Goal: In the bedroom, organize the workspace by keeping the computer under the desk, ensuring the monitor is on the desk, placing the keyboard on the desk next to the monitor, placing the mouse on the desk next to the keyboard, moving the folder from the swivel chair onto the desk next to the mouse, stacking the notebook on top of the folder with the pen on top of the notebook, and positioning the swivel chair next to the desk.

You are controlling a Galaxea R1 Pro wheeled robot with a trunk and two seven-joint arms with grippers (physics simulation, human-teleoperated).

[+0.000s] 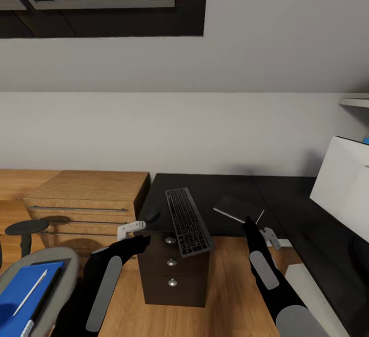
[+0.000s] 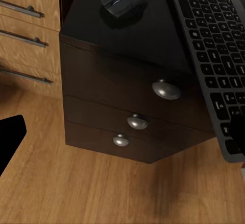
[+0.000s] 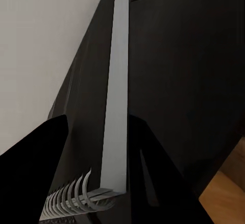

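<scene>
**Q:** What is already on the worktop [image 1: 225, 186]?

**A:** The keyboard [image 1: 187, 220] lies on it, its near end overhanging the edge; the mouse [image 1: 152, 216] sits just left of it; the monitor [image 1: 342, 183] stands at the far right.

**Q:** And what is left for you?

**A:** The folder [image 1: 23, 296] rests on the swivel chair [image 1: 56, 270], a pen [image 1: 31, 291] on top; your right hand [image 3: 99, 183] grips the notebook [image 1: 238, 209] at the worktop; whether your left hand [image 1: 130, 229] is open, I cannot tell.

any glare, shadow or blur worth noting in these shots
Head view: soft even light, a faint shadow on the wall above the desk. Left wrist view: sharp, bright glints on the drawer knobs. Right wrist view: the notebook sits very close, the black fingers mere silhouettes.
</scene>
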